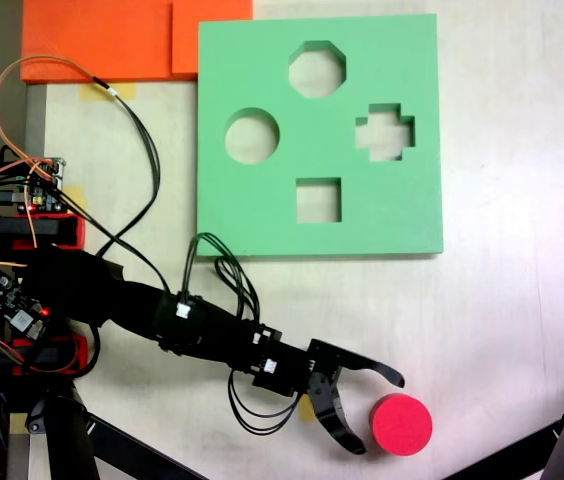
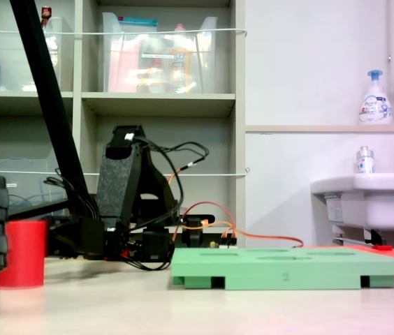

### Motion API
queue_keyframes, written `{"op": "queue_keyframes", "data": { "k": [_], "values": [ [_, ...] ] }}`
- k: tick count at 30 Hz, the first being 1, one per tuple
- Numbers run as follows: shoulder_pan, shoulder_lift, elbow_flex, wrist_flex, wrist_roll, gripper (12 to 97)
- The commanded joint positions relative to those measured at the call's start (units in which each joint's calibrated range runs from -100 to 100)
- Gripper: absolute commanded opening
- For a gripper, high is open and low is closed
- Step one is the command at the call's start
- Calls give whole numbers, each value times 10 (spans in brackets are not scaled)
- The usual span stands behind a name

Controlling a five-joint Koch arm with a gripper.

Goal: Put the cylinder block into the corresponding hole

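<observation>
- The red cylinder block (image 1: 402, 424) stands on the worktop (image 1: 522, 330), near the lower edge in a fixed view.
- The pincer (image 1: 381, 415) is wide open, just left of it.
- The round hole (image 1: 252, 136) in the green board (image 1: 402, 215) lies far above.

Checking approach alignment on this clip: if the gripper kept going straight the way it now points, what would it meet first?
Most likely the cylinder block. Seen from above, the gripper is open and points toward the picture's right, slightly downward, with the block just past its fingertips, roughly between them. Height is hard to judge from the side view, so it might pass above.

A "2" on the front edge of the green foam board (image 2: 286, 277).
</observation>
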Motion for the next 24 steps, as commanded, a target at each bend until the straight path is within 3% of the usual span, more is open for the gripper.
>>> {"op": "queue_keyframes", "data": {
  "k": [1, 6, 24],
  "values": [
    [-1, -5, 9, -28, 14, 703],
    [-4, -44, 25, -155, 21, 706],
    [-3, 5, 177, -207, 21, 703]
  ]
}}
